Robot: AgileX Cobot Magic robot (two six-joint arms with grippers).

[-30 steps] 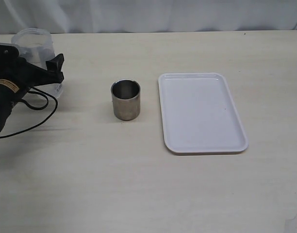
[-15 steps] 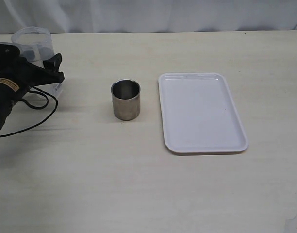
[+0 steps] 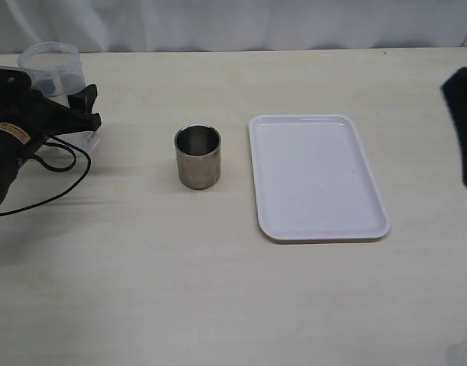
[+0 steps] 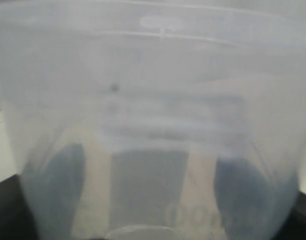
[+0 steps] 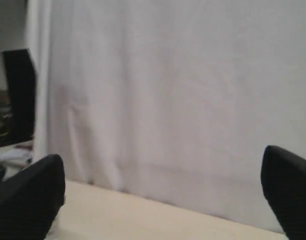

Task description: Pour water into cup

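Upper left of the exterior frame: left gripper [image 3: 54, 103] clamped around the translucent container [image 3: 54, 65]. Centre-left: steel cup [image 3: 198, 156] upright on the bench [image 3: 218, 290], just beside the white tray [image 3: 317, 179]. Right gripper [image 5: 163, 200] spread wide, holding nothing.

Readable text: none in any view.
Plastic container [image 4: 153, 100]: faint printed marks low on its wall, rounded like digits, too blurred to read.
Yellow sticker [image 3: 12, 135] on the left arm: dark print, too small to read.
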